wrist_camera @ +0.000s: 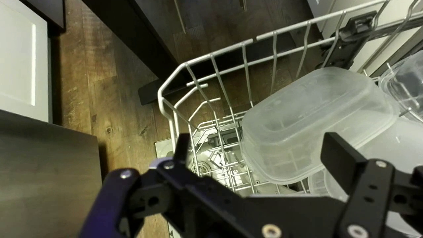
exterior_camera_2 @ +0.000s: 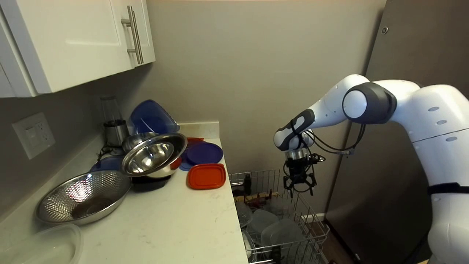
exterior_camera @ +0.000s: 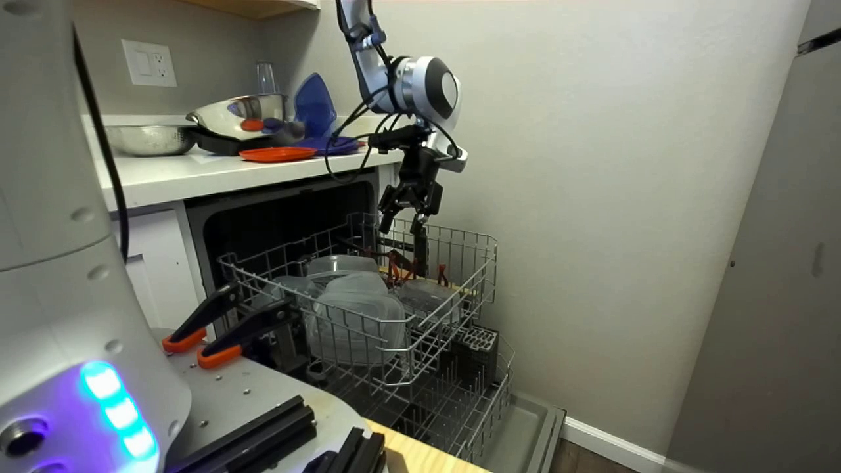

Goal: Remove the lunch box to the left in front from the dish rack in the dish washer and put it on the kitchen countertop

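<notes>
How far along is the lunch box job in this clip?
Done: the dish washer stands open with its dish rack pulled out. In hand: nothing is held; the open gripper hangs over the rack. Left: the lunch box sits in the rack, so gripping it, lifting it out and setting it on the kitchen countertop all remain.

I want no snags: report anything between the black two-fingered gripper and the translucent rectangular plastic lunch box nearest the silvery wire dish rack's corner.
Nothing visible covers the lunch box. But in the wrist view one finger of the open gripper overlaps the wires of the dish rack, so a straight drop might catch them.
</notes>
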Robot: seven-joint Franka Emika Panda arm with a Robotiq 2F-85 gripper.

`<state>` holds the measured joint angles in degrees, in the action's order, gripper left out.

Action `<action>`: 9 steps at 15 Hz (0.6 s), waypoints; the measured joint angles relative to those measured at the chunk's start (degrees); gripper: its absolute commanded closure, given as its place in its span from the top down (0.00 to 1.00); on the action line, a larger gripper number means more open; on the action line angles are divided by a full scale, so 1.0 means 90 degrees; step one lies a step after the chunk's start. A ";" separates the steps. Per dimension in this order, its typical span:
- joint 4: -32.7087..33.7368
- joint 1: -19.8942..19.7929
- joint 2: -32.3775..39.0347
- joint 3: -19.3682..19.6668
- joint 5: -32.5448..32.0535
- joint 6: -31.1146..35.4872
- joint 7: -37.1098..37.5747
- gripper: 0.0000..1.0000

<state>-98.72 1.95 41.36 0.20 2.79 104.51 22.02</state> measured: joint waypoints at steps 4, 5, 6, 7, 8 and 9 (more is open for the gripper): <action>0.0576 0.0168 0.0583 0.0272 -0.0032 0.0106 0.0001 1.00; 0.0708 0.0190 0.0721 0.0322 -0.0034 0.0149 0.0004 1.00; 0.0839 0.0211 0.0862 0.0368 -0.0034 0.0191 0.0006 1.00; 0.0973 0.0228 0.1001 0.0403 -0.0034 0.0225 0.0014 1.00; 0.1105 0.0240 0.1136 0.0424 -0.0034 0.0262 0.0049 1.00; 0.1227 0.0244 0.1257 0.0433 -0.0033 0.0323 0.0116 1.00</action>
<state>-87.68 4.15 52.68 4.09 2.49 107.42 23.06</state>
